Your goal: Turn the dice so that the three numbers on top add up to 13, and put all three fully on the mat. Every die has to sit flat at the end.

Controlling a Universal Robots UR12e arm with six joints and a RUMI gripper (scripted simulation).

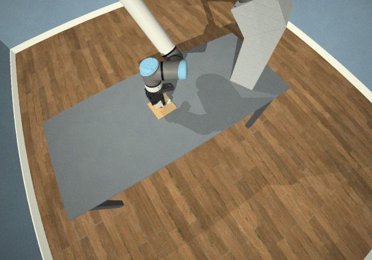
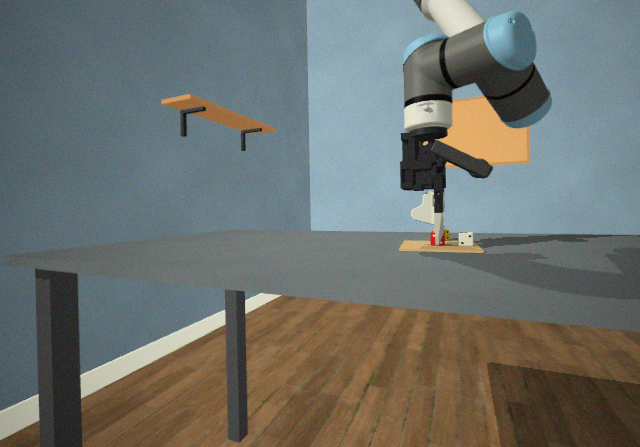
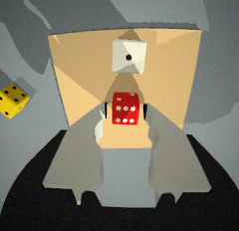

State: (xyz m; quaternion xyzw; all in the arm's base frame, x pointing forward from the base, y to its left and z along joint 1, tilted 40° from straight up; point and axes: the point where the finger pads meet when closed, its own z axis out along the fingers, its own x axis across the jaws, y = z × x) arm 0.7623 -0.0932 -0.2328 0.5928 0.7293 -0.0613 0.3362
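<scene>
The red die (image 1: 161, 107) (image 2: 434, 238) (image 3: 125, 109) appears to stand on the tan mat (image 1: 158, 114) (image 2: 409, 246) (image 3: 171, 52); two rows of three pips face the wrist camera. My gripper (image 3: 124, 104) is slightly open around it, with a narrow gap on each side in the wrist view. The white die (image 1: 168, 101) (image 2: 465, 239) (image 3: 128, 52) sits on the mat beyond the red die, one pip up. The yellow die (image 2: 447, 234) (image 3: 13, 102) lies off the mat on the table, at the left edge of the wrist view. Its top number is hard to tell.
The grey table (image 1: 104, 143) (image 2: 232, 261) carries the mat. The arm's pale pedestal (image 1: 258, 49) stands at the table's upper right in the top view. A wall shelf (image 2: 222, 115) is well away from the gripper. Arm shadows cross the mat and table.
</scene>
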